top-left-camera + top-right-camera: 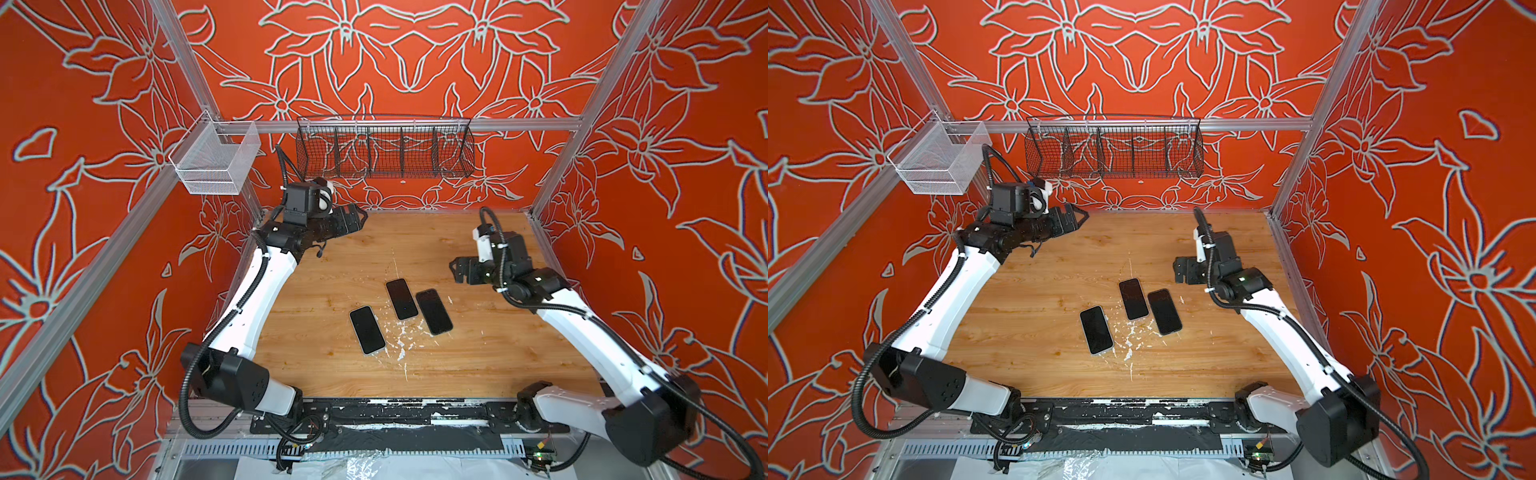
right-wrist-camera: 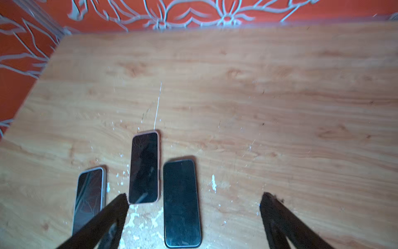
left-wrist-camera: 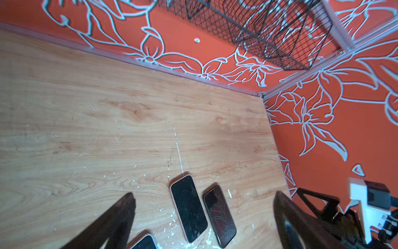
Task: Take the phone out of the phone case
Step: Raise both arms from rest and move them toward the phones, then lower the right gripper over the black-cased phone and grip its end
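Three phones lie face up, dark screens showing, near the middle of the wooden table [image 1: 498, 357]. The left phone [image 1: 367, 330] [image 2: 89, 194] has a pale clear case. A pink case rims the middle phone [image 1: 402, 299] [image 3: 188, 208] [image 2: 144, 168]. The right phone [image 1: 434, 311] [image 3: 219, 215] [image 2: 182, 202] sits in a dark case. My left gripper [image 1: 360, 217] [image 3: 203, 194] hangs open at the far left, well away from the phones. On the right, my right gripper [image 1: 455, 270] [image 2: 194, 194] is open and empty, raised beside the dark-cased phone.
A black wire basket [image 1: 384, 147] hangs on the back wall and a white mesh basket [image 1: 216, 160] on the left rail. White flecks [image 1: 401, 349] are scattered on the table between and in front of the phones. Red patterned walls enclose three sides.
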`<move>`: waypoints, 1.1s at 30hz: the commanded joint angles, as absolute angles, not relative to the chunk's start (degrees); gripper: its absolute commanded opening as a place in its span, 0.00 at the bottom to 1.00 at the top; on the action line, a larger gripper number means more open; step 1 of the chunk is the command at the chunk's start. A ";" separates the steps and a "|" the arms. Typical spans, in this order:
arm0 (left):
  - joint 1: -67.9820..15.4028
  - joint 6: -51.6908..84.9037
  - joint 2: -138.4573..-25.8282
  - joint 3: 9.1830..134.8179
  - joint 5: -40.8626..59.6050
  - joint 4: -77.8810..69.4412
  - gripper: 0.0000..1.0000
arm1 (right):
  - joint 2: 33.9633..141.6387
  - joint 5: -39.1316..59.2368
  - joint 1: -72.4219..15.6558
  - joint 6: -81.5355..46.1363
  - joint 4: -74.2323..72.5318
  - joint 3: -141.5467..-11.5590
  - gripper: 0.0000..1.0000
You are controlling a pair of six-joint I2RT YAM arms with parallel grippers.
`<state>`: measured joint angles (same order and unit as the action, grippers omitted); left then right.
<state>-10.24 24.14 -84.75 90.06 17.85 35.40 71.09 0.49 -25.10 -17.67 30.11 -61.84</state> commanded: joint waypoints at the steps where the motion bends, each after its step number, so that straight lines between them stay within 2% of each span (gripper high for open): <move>1: -10.37 21.12 -83.55 85.08 18.43 35.60 0.97 | 73.72 -4.70 -29.19 -19.40 33.69 -60.52 0.97; 7: -10.33 21.40 -79.23 76.82 15.14 32.46 0.97 | 80.15 -4.35 -33.64 -21.62 33.71 -57.62 0.97; 17: -10.28 22.79 -76.24 73.49 11.35 29.27 0.97 | 84.49 -4.13 -37.95 -25.63 31.51 -54.14 0.98; 33: -10.28 23.49 -74.80 72.69 12.03 28.41 0.97 | 91.45 -5.44 -40.15 -26.55 30.06 -53.77 0.96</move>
<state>-10.24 23.00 -76.03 73.06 11.70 29.23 90.35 -4.05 -39.59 -25.17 29.91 -53.19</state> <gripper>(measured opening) 0.971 0.966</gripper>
